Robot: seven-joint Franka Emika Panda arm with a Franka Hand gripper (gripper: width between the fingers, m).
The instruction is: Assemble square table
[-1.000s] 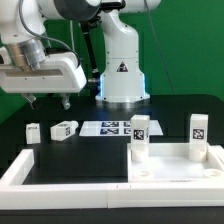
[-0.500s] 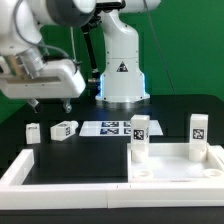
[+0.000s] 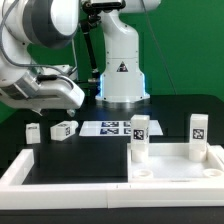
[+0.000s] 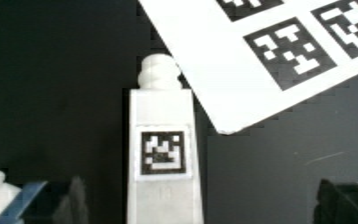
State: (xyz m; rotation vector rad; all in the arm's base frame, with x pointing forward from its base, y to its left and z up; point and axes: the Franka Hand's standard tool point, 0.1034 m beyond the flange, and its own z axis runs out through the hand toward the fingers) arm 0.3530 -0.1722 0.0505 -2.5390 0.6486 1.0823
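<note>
1. The gripper (image 4: 190, 195) is released: its two dark fingers (image 4: 30, 198) stand wide apart and grasp nothing.
2. Between them, lower down on the black table (image 4: 51, 100), lies a short white plastic leg (image 4: 163, 150). Its tip is just beside a corner of the marker board (image 4: 282, 50); I cannot tell whether it touches the board.
3. The next move is probably to come down and close on this leg. If the fingers close on it off centre, the smooth plastic can turn or slip out. If they come down too near the tip, one finger can catch the edge of the marker board.
4. A second loose leg (image 3: 33, 132) lies farther from the marker board, on the exterior view's left. It is near enough that a wide finger could push it during the descent.
5. The white square top (image 3: 172, 168) lies to the exterior view's right of the marker board, nearer that camera. Two upright legs (image 3: 140, 135) (image 3: 198, 133) already stand in it, so I judge the task about half done.
6. The leg under the gripper is a flat-sided bar of hard, smooth white plastic with a rounded knob at its end and a black-and-white tag on its upper face. The square top is tray-like with a raised rim. The marker board is thin and flat.
</note>
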